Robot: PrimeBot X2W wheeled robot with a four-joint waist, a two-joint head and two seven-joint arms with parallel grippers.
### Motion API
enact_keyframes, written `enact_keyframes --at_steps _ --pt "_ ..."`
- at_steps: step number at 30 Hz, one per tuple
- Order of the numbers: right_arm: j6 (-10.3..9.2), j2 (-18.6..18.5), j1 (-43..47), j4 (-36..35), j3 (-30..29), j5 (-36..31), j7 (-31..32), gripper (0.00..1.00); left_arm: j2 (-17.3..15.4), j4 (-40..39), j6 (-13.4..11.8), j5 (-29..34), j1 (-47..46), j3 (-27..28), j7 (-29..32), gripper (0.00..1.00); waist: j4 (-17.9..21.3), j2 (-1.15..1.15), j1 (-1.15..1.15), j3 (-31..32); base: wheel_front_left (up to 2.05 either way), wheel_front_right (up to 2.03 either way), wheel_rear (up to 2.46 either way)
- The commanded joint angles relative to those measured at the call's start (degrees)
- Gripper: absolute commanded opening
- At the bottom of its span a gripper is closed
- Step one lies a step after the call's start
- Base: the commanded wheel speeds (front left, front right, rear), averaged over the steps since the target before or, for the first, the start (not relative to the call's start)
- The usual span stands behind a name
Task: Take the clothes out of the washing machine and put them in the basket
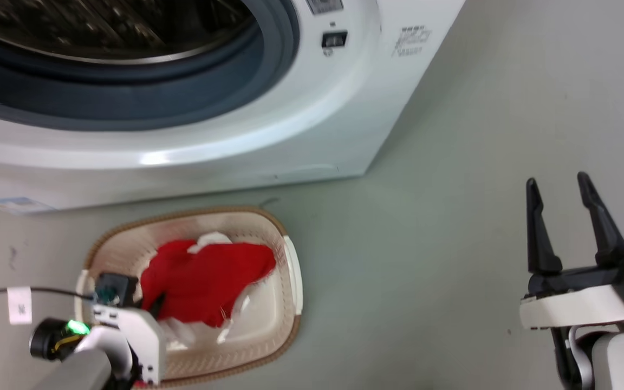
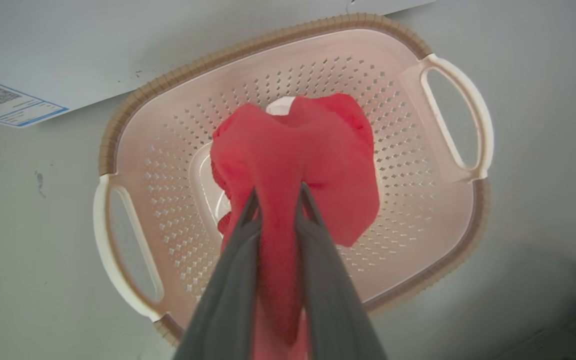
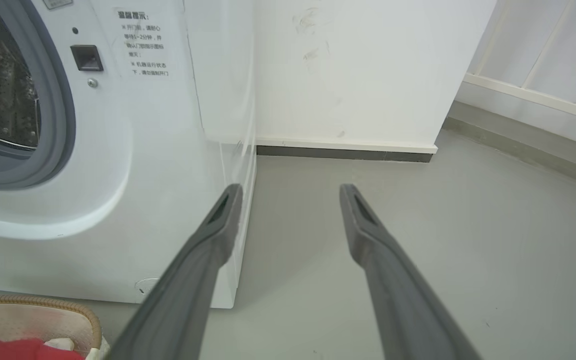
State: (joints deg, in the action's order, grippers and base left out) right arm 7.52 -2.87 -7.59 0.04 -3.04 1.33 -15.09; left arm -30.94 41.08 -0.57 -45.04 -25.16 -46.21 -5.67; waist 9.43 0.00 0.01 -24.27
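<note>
Holding a soft bright-red fabric garment w/ white trim (image 2: pixel 318 150) in my left tool (image 2: pixel 275 192), clamped on a fold. The rest hangs inside the cream perforated plastic basket w/ brown woven-look rim (image 2: pixel 443 210). Basket's on the grey floor (image 1: pixel 453 244), just in front of the big white front-loading washing machine (image 1: pixel 290 135). Right tool (image 1: pixel 557 180) is apart, empty, well off to the right.

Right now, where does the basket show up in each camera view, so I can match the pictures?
Head view: the basket is at lower left, in front of the washing machine.
Left wrist view: the basket spans the centre, beneath the left claw.
Right wrist view: a piece of its rim is in the bottom-left corner.
Shared landmark: the red garment inside it.
</note>
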Motion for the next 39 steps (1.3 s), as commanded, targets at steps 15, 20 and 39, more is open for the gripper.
enact_keyframes --at_steps 15,20,39 --pt "-0.06 0.0 -1.8 -4.0 0.1 0.5 -0.1 1.00 6.0 24.5 4.8 1.0 -14.4 0.2 -5.6 0.00 3.7 0.00 -0.01 -16.3 0.00 0.00 0.00" --pt "-0.06 0.0 -1.7 -5.1 0.4 -0.3 -0.1 1.00 7.0 28.1 5.4 0.5 -17.4 1.2 -7.6 0.00 4.2 0.00 -0.01 -18.8 0.00 0.00 0.00" --pt "-0.05 0.0 -2.6 -2.7 1.3 0.5 -0.1 1.00 9.2 31.8 6.0 -1.5 -17.5 3.4 -9.5 1.00 2.9 0.00 -0.01 -13.4 0.00 0.00 0.00"
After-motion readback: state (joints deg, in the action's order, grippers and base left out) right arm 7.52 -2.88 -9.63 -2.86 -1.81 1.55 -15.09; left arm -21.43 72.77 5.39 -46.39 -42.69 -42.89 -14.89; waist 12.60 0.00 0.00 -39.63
